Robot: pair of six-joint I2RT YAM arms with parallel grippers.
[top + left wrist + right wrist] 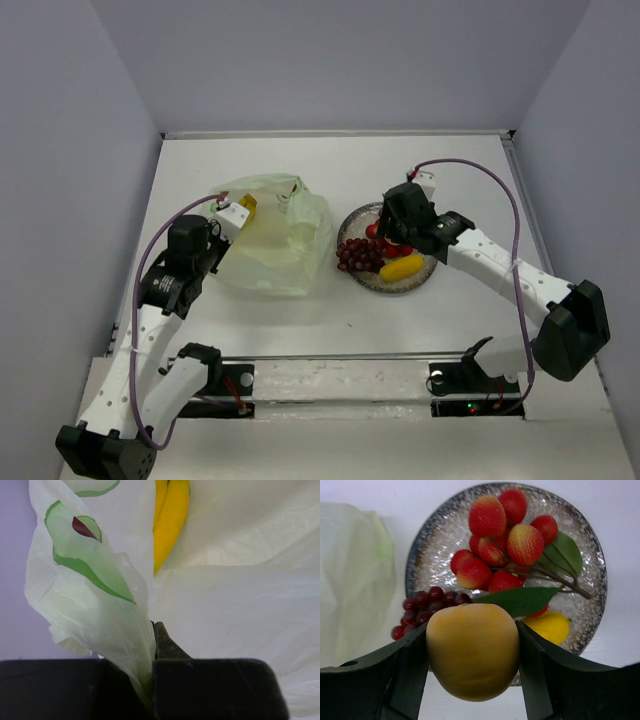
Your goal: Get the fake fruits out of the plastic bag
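Note:
The pale yellow-green plastic bag (275,245) lies left of centre. My left gripper (238,212) is at its near-left edge and is shut on a fold of the bag (90,595); the jaws (154,630) pinch the film. A yellow curved piece (170,520) shows between the bag's folds. My right gripper (472,630) hovers over the plate (420,555) and is shut on a round orange-yellow fake fruit (472,650). On the plate lie a dark red grape bunch (427,605), a red fruit cluster with leaves (500,540) and a yellow oblong fruit (550,626).
The speckled grey plate (352,222) stands just right of the bag, nearly touching it. White walls close in the table at the back and on both sides. The right arm (500,265) reaches in from the right, over the table.

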